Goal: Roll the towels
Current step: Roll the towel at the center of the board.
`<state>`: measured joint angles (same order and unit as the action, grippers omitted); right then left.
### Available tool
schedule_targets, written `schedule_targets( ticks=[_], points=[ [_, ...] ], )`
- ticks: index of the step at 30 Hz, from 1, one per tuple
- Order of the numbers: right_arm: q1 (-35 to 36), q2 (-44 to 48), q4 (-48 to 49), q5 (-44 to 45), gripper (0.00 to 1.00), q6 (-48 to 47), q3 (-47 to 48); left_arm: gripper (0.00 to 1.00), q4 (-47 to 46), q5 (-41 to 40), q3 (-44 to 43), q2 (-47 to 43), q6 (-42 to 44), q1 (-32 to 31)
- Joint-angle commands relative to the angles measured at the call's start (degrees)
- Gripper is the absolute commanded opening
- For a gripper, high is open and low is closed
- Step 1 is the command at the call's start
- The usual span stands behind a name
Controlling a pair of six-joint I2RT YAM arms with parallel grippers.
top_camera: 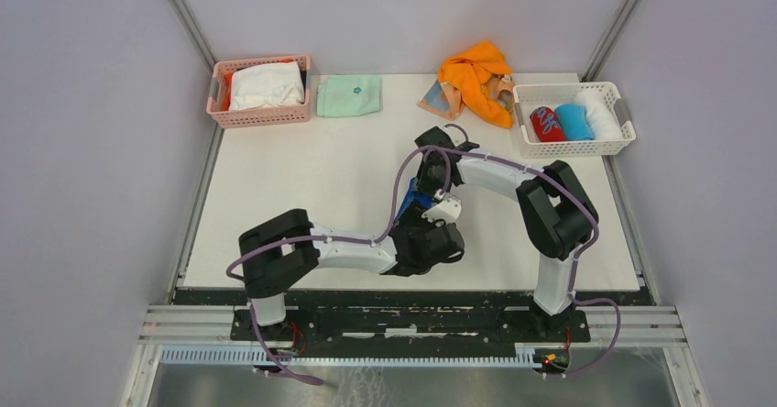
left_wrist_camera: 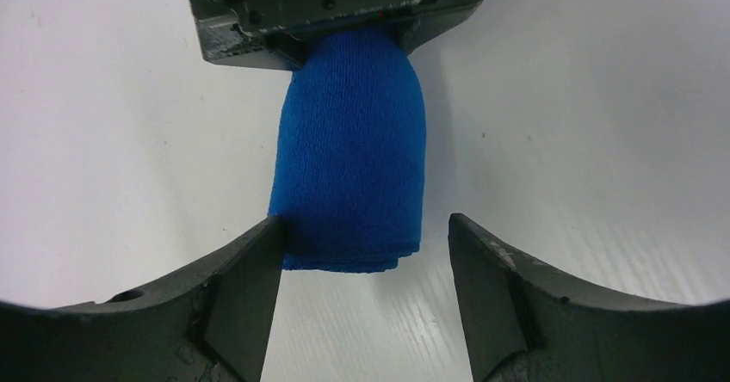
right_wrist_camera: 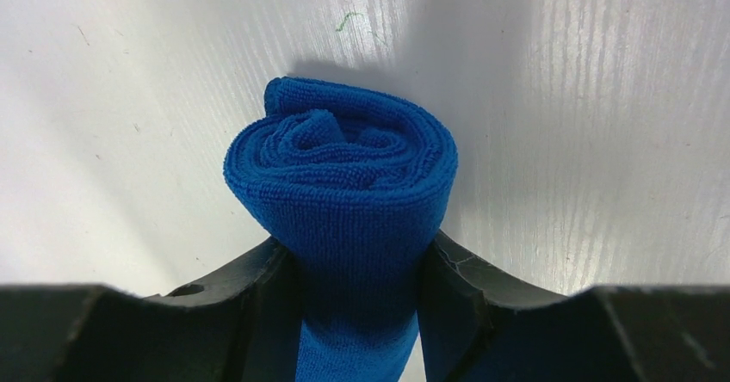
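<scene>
On the table [top_camera: 293, 196], my right claw [right_wrist_camera: 357, 253] pinches the rolled blue towel [right_wrist_camera: 344, 167], my left claw [left_wrist_camera: 366, 244] spread around its other end; orange towel [top_camera: 472, 72] and, seemingly, peach towel [top_camera: 438, 102] lie unrolled beyond

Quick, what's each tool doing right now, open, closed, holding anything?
Left tool: open, with the end of the rolled blue towel between its fingers.
Right tool: closed on the blue towel.

The blue towel [right_wrist_camera: 344, 175] is rolled tight; orange towel [top_camera: 472, 70] crumpled over peach towel [top_camera: 436, 101]
</scene>
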<state>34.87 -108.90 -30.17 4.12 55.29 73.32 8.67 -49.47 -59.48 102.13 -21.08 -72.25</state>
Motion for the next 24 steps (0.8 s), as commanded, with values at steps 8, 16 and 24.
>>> schedule_targets(
  ticks=[8,16,24],
  points=[
    [0.0,0.7,-0.8,-2.1,0.56,-4.2,-1.3,0.70,-0.1,5.9,1.4,2.5,-5.9,6.4],
    [-1.0,5.7,7.9,-7.8,0.71,-4.6,-5.2,0.63,-2.2,25.9,6.8,-3.7,-12.0,14.3],
    [-0.8,6.3,13.6,-11.7,0.75,-1.2,-8.7,0.62,-1.8,31.1,5.9,-4.0,-13.5,16.4]
  ],
)
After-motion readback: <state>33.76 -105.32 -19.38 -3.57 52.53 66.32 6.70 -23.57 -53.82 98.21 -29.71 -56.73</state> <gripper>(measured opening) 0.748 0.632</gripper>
